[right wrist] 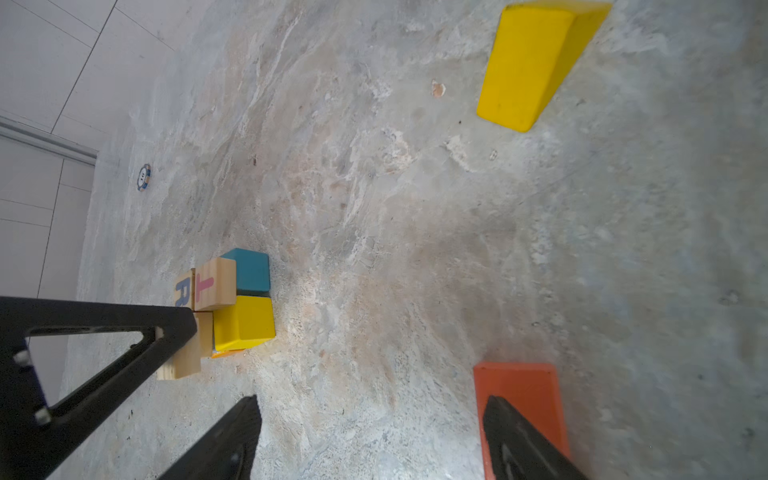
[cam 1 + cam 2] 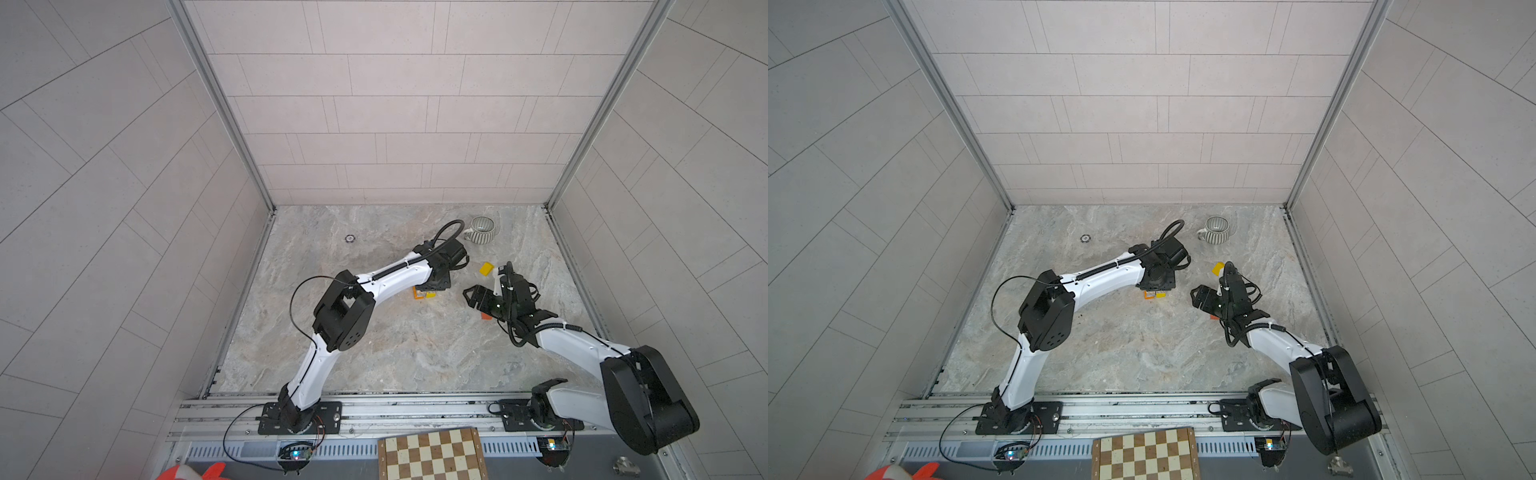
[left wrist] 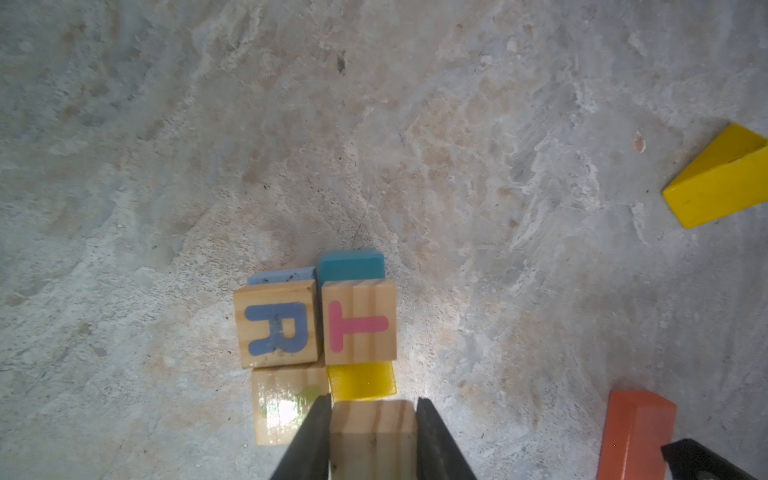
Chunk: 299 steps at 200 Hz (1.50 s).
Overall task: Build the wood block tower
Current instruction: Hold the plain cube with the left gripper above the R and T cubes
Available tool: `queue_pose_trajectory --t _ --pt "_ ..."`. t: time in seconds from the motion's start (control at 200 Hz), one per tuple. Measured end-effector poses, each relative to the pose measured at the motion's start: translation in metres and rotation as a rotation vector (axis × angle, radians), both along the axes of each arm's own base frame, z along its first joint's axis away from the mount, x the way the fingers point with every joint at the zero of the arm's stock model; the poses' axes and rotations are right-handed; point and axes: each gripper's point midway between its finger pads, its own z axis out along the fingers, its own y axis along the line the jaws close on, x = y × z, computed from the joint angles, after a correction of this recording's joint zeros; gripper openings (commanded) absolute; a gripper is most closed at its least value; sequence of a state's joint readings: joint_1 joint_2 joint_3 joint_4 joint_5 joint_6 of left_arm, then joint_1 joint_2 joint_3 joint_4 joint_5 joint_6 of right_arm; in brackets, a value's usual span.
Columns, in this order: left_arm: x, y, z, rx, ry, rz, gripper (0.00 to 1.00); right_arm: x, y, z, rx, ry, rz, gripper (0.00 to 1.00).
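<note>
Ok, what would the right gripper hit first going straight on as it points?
Likely the marbled grey tabletop, since the right gripper tilts down; the orange rectangular wooden block sits beside its fingers, not ahead.

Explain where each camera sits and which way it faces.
Top views: overhead, looking down at the table; both arms show.
Left wrist: looks down past the left gripper, gripping a plain cube, onto the tower.
Right wrist: looks slantwise across the table past the open right gripper.
Wrist views share tower, yellow wedge, orange block.
</note>
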<state>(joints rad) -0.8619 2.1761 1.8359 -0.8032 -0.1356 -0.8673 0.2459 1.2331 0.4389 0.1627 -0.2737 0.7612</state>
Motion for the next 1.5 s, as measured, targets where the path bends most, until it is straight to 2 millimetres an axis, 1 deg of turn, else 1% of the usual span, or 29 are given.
queue_pose_trajectory --t 0.41,1.076,1.496 --pt "0.0044 -0.0041 0.0046 -0.001 -0.008 -0.004 0.24 0.0002 0.0021 0.0007 0.009 -0.002 0.008 0.86" --pt "0.0026 0.0011 -0.0014 0.026 0.008 -0.005 0.24 0.0 0.0027 -0.003 0.011 0.009 0.01 0.86" --pt "0.0047 0.0032 -0.0023 0.027 0.01 0.001 0.29 -0.0002 0.0032 -0.0029 0.013 0.01 0.012 0.86"
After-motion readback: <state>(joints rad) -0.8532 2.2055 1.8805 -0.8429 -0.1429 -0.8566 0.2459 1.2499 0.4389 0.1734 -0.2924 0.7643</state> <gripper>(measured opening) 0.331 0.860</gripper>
